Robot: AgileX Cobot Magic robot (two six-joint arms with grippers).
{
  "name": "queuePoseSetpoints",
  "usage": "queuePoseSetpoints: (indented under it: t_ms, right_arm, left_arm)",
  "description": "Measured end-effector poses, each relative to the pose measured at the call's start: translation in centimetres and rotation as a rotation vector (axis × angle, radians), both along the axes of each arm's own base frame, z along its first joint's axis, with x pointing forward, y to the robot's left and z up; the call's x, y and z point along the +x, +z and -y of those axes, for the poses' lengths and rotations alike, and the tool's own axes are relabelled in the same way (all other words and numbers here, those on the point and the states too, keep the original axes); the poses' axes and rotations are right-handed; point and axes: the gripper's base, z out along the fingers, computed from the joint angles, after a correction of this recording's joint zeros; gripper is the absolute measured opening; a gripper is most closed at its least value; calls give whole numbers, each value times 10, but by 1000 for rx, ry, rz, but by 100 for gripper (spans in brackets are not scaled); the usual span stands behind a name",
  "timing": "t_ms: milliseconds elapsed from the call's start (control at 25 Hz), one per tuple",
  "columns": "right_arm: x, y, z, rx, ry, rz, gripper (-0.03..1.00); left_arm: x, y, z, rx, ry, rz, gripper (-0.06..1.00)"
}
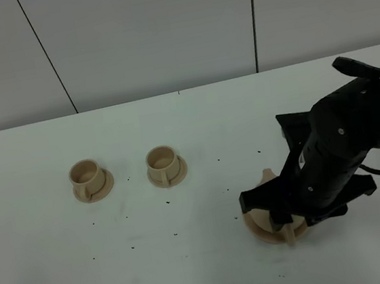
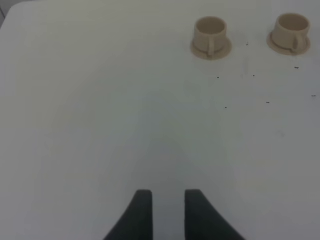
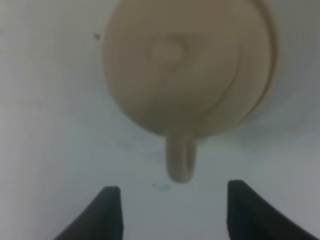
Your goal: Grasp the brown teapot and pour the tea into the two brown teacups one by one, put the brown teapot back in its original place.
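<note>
Left wrist view: the left gripper (image 2: 168, 194) hangs over bare white table (image 2: 90, 125) with its two dark fingers (image 2: 143, 210) set narrow, a slim strip of table showing between them and nothing held. Far ahead of it stand the two cups.

On the exterior high view, the left cup (image 1: 87, 176) sits on its small saucer (image 1: 107, 186) toward the left of the table (image 1: 198, 273). The right cup (image 1: 162, 162) stands near it on a matching saucer (image 1: 179, 171), the two apart and in a row. Tiny dark specks (image 1: 168, 202) dot the table around and in front of them. Farther right, near the front edge, the teapot (image 1: 262, 219) rests upright, its spout (image 1: 266, 173) pointing away toward the wall, with the black right arm (image 1: 345, 144) bent low over it and covering much of its body.

On the right wrist view, the teapot's lid knob (image 3: 167, 50) faces the camera, and the rim of the wide saucer (image 3: 272, 65) shows beneath the pot. The loop handle (image 3: 180, 160) points toward the right gripper (image 3: 174, 192), whose fingers (image 3: 107, 210) stand wide apart on either side, just short of the handle and touching nothing.
</note>
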Motion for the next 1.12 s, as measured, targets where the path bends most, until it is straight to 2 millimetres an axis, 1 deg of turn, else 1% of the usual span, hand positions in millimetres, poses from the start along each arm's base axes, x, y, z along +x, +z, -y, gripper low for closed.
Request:
queuePoseSetpoints:
  t_ms: [440,680,1000,1120]
  right_arm:
    - [5,-1,-1,29,-18,26,44]
    - [8,-13,-3,18,-20,14,44]
    - [9,-14,-1,7,-19,18,44]
    - [11,-17,0,2,-25,11,44]
  left_arm:
    - [0,0,0,0,0,1,23]
    - [0,0,0,0,0,1,23]
    - [0,0,0,0,0,1,23]
    - [0,0,0,0,0,1,23]
